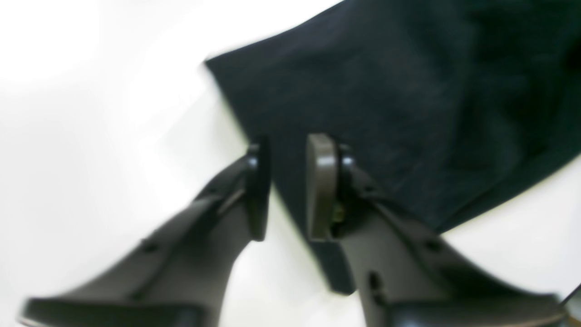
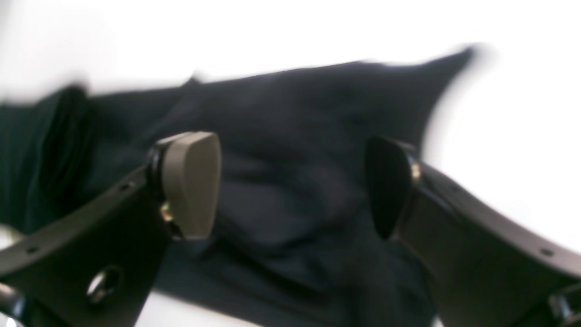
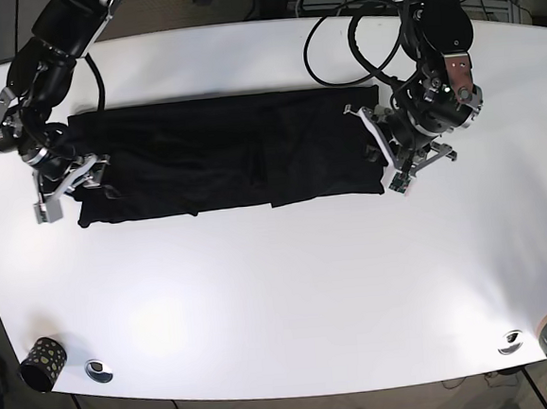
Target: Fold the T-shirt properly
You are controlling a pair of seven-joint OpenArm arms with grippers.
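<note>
**A:** Right, the dark navy cotton T-shirt (image 3: 227, 153) lies as a long flat band across the upper half of the white rectangular table (image 3: 290, 288), and both arms sit at its short ends — the left gripper (image 3: 390, 151) at three o'clock of the cloth, the right gripper (image 3: 66, 186) at nine o'clock

**B:** And neither has a hold yet. From the left wrist view the left claw stands narrowly apart, straddling the cloth's edge, with one tan pad (image 1: 321, 186) over fabric and the dark finger over bare table. From the right wrist view the right claw is spread wide, hanging over rumpled fabric, nothing between the fingers

**A:** So what makes this grab a good one?

**B:** I'd say matching corners. Each claw should take the corner at six o'clock of its own end, pinching every layer there, not just the top one. The band looks doubled already, so a shallow bite could peel one layer off

**A:** The right end looks bunched, doesn't it?

**B:** It does, from what the blur allows. I'd settle that claw nearer the hem before it closes, then lift both ends level and together so the fold line runs straight
</note>
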